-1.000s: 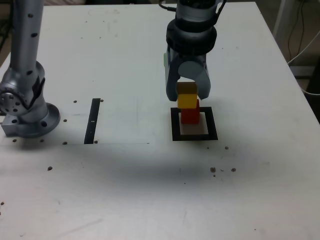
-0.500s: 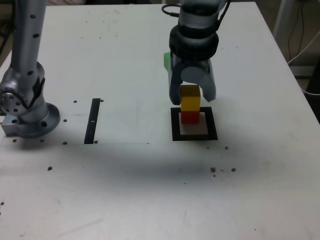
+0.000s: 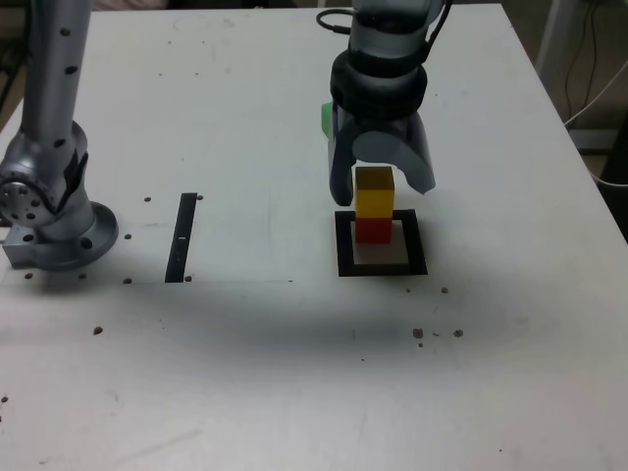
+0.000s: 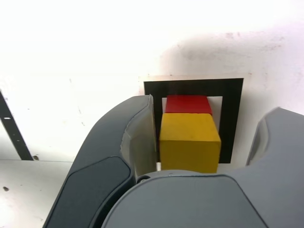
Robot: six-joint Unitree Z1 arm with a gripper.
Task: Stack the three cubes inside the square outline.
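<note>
The yellow cube (image 3: 374, 193) rests on the red cube (image 3: 372, 231), and both stand inside the square outline (image 3: 343, 245). My gripper (image 3: 381, 186) is open and straddles the yellow cube. In the wrist view the yellow cube (image 4: 190, 140) sits on the red cube (image 4: 188, 104) within the square outline (image 4: 232, 118). There the gripper (image 4: 204, 137) has one finger close beside the yellow cube and the other well apart from it. A sliver of the green cube (image 3: 326, 119) shows behind the gripper, mostly hidden by it.
The arm's base (image 3: 54, 216) stands at the exterior view's left. A narrow black strip (image 3: 181, 237) lies between the base and the outline, and the strip (image 4: 12, 126) also shows in the wrist view. Cables (image 3: 599, 88) hang past the table's right edge.
The jaws have spread from shut on the yellow cube to open. The yellow cube now stands free on the red cube, squarer over it than before.
</note>
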